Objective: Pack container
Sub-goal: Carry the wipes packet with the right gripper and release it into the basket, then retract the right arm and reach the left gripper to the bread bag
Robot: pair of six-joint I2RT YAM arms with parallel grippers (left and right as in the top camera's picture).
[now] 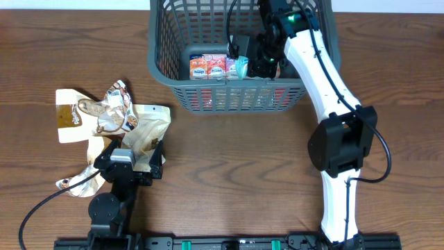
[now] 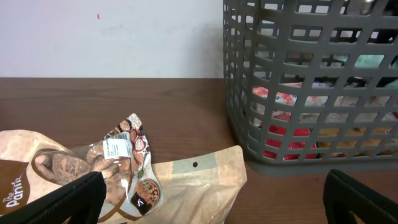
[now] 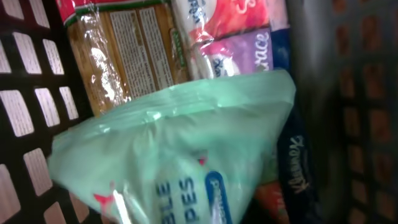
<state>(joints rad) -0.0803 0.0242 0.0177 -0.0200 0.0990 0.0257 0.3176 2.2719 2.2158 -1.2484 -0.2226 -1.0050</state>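
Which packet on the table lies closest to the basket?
The tan pouch with the punched hole; its corner comes nearest the basket. The clear biscuit packet and beige bag lie farther left.

Right tool (image 1: 261, 64) tips were hidden inside container (image 1: 229, 98); container's far end was cropped; mint pkt (image 3: 174, 149) print was blurred.

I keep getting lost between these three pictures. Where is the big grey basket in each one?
Overhead: the grey basket sits at top centre, seen from above.
Left wrist: it fills the upper right, its lattice wall seen from outside.
Right wrist: seen from inside, with only lattice wall showing along the left edge.
Shared landmark: the mint-green packet lying inside it.
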